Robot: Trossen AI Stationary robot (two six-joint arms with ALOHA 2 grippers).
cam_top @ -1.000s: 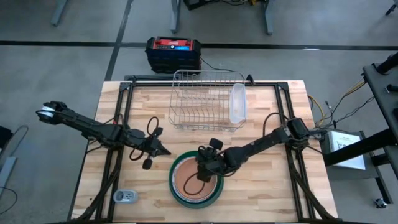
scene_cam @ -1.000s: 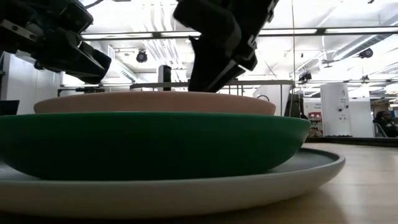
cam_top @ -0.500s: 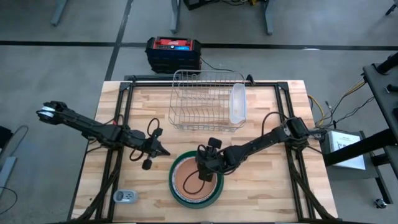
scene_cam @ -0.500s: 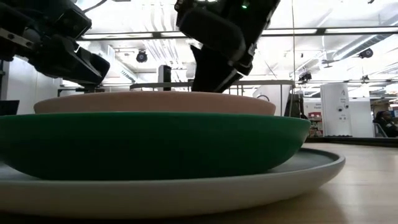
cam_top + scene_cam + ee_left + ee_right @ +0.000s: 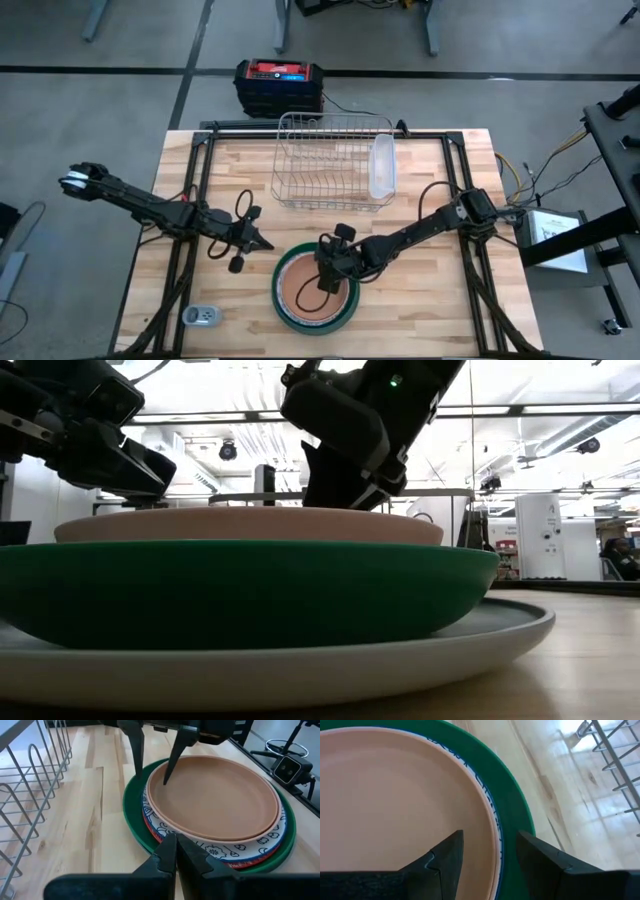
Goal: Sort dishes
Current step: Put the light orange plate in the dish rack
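The dishes stand in one stack near the table's front edge. A terracotta-pink plate (image 5: 312, 292) is on top, with a blue-and-white patterned plate (image 5: 240, 855) under it. Below them are a dark green plate (image 5: 240, 590) and a larger pale grey plate (image 5: 500, 635) on the table. My right gripper (image 5: 325, 272) is open over the stack's far rim. One finger (image 5: 445, 862) is over the pink plate and the other (image 5: 540, 860) is over the green rim. My left gripper (image 5: 268, 244) is shut and empty, to the left of the stack. My right gripper comes slanting down from the table's far right. Its open fingers stand on either side of the pink plate's far rim (image 5: 155, 770), one inside and one outside. I cannot tell whether either fingertip touches the plate. The plate lies flat on the stack.
A silver wire rack (image 5: 330, 160) stands at the table's far middle, with a clear oblong tub (image 5: 382, 167) at its right end. A small grey object (image 5: 200, 315) lies at the near left. A red-and-black box (image 5: 280, 85) sits on the floor beyond the table.
My right gripper has shifted slightly above the stack's far rim. The plates have stayed where they were.
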